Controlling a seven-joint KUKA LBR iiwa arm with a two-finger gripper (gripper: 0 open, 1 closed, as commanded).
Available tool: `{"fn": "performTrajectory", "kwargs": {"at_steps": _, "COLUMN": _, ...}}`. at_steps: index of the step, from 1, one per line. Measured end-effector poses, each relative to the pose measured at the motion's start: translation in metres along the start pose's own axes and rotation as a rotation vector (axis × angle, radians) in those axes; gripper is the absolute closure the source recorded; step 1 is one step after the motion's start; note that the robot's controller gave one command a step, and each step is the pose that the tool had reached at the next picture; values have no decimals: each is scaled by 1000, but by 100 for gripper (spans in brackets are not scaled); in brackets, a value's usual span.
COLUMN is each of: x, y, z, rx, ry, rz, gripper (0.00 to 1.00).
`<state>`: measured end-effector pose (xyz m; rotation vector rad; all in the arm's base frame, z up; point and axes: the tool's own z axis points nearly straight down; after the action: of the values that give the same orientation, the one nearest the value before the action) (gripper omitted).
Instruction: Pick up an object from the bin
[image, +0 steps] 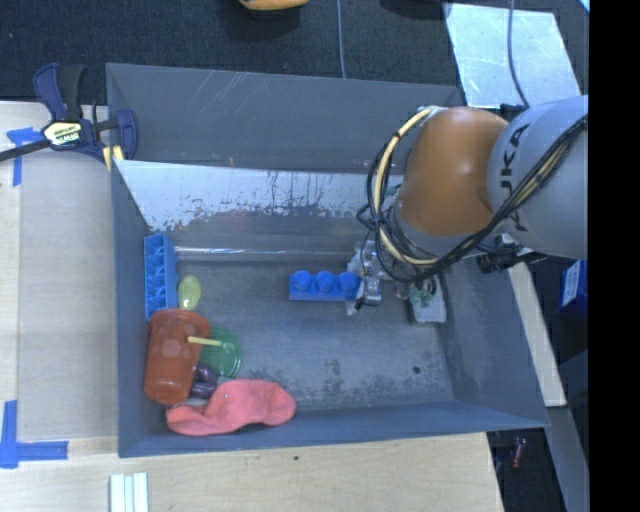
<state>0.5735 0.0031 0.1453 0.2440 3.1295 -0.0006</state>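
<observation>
— Where's the gripper (362, 290)?
— At the 3 o'clock end of the blue brick (318, 285), which lies near the middle of the bin (300, 120), slightly toward 12.
— Clamped on it, or apart?
— Can't tell from here.
— Anything else?
— An orange cup (172, 355), a pink cloth (235, 407) and a green lid (226, 352) are heaped at 8 o'clock; a blue plate (158, 272) stands at 9.

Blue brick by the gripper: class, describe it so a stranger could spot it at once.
In the grey bin, most things crowd the left side. Mid-floor, just left of the gripper, a blue brick lies alone. Unlike the blue plate against the left wall, it is short, with round studs.
</observation>
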Motion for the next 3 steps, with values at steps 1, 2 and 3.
{"fn": "performTrajectory", "kwargs": {"at_steps": 1, "x": 9, "y": -7, "z": -113, "rx": 1, "ry": -1, "rz": -106, "gripper": 0}}
{"fn": "performTrajectory", "kwargs": {"at_steps": 2, "x": 9, "y": -7, "z": -114, "rx": 0, "ry": 0, "rz": -107, "gripper": 0}}
{"fn": "performTrajectory", "kwargs": {"at_steps": 3, "x": 31, "y": -4, "z": -57, "rx": 0, "ry": -11, "rz": -121, "gripper": 0}}
